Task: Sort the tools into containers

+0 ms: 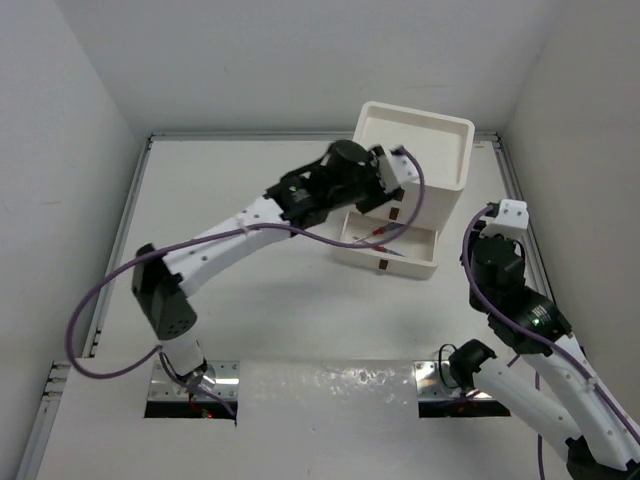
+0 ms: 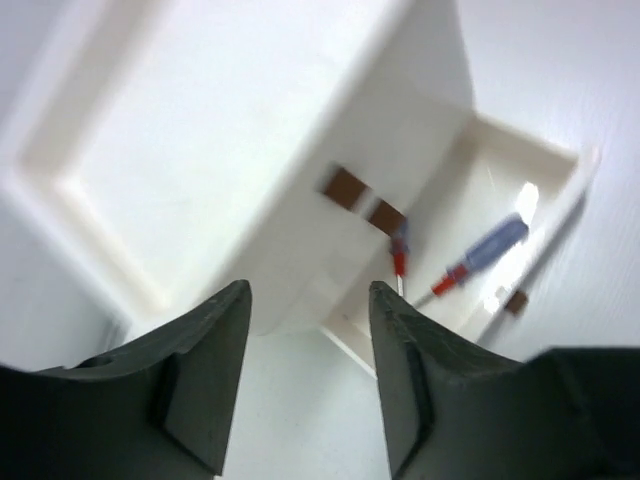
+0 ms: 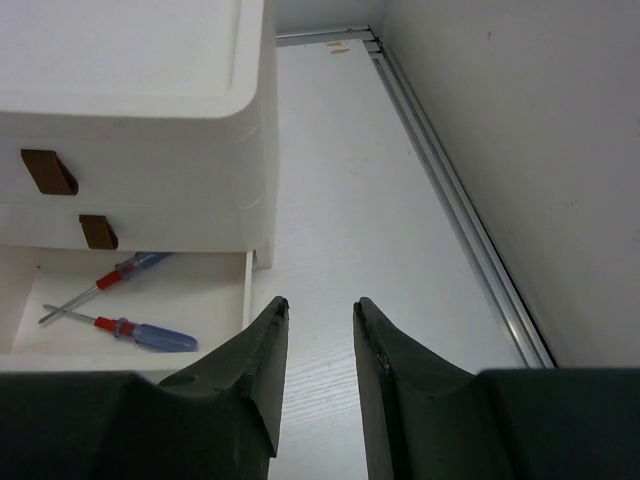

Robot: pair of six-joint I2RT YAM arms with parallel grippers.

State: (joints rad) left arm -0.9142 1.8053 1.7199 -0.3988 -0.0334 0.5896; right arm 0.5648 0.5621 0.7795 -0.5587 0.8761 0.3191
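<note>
Two screwdrivers [image 2: 482,250] in drawer [image 2: 540,160], one half-hidden

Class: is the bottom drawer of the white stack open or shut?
Open. The bottom drawer juts out beyond the stack, two screwdrivers lying inside.

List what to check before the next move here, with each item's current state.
1. Left gripper open and empty: ok.
2. Right gripper open and empty: ok.
3. Bottom drawer pulled out: ok.
4. Two screwdrivers lying inside the bottom drawer: ok.
5. Upper drawers shut: ok.
6. Where the other tools are: cannot tell.
</note>
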